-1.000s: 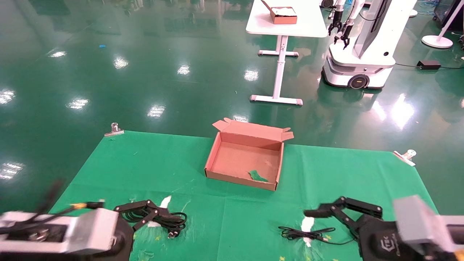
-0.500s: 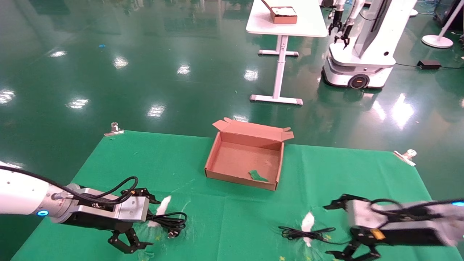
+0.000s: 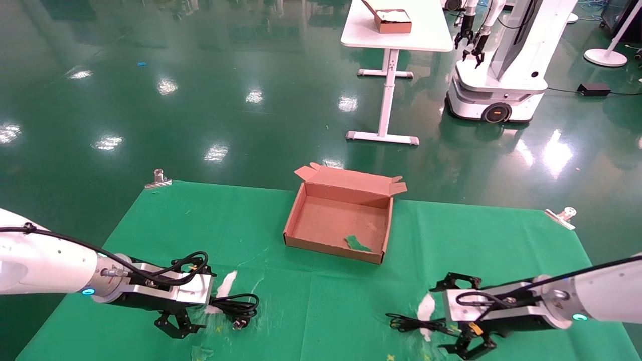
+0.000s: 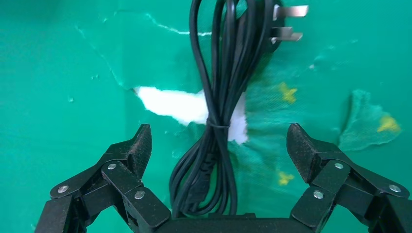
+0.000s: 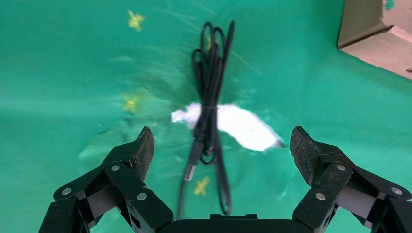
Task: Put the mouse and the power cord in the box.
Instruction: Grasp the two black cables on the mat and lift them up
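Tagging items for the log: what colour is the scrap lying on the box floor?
Green, matching the table cloth; the scrap in the box shows best in the head view.

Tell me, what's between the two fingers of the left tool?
In the left wrist view, the power cord lies on the green cloth between the open left tool's fingers, untouched.

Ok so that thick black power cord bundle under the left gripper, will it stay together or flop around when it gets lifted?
The thick black power cord bundle will probably lift as one piece, since a thin tie cinches its strands at the middle. The looped ends look soft, so they will likely droop either side of the open left gripper. The pronged plug may hang lowest and swing.
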